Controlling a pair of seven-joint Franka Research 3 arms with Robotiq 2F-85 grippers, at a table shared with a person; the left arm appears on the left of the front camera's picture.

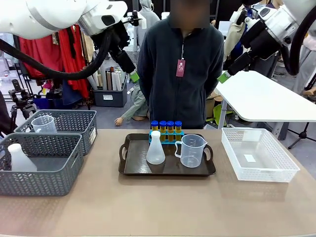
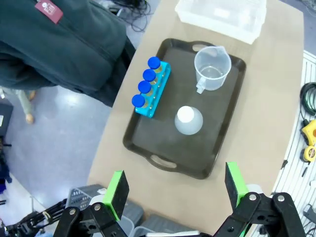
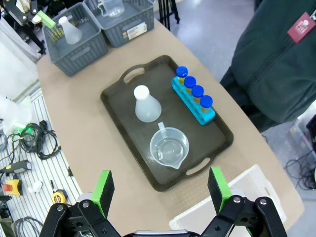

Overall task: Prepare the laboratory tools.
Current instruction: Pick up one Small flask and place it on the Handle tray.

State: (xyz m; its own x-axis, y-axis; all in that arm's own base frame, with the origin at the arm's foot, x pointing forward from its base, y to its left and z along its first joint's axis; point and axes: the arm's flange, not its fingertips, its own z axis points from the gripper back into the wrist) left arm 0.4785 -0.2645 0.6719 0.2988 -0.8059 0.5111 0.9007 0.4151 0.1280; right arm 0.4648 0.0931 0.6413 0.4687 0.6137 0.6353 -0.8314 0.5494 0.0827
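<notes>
A dark tray [image 1: 168, 170] lies mid-table. On it stand several yellow tubes with blue caps [image 1: 166, 127] in a blue rack, a white conical flask [image 1: 155, 149] and a clear beaker [image 1: 191, 150]. My left gripper [image 1: 134, 76] and right gripper [image 1: 223, 77] hang high above the table, far from the tray. In the left wrist view the left gripper [image 2: 175, 186] is open and empty above the tubes [image 2: 147, 83], flask [image 2: 188, 120] and beaker [image 2: 212, 68]. In the right wrist view the right gripper [image 3: 160, 185] is open and empty over the beaker [image 3: 169, 147], flask [image 3: 144, 104] and tubes [image 3: 193, 91].
Two grey baskets sit at the left: the near one [image 1: 42, 168] holds a second flask [image 1: 19, 158], the far one [image 1: 64, 121] a second beaker [image 1: 43, 124]. A white mesh basket [image 1: 256, 155] stands at the right. A person [image 1: 180, 69] stands behind the tray.
</notes>
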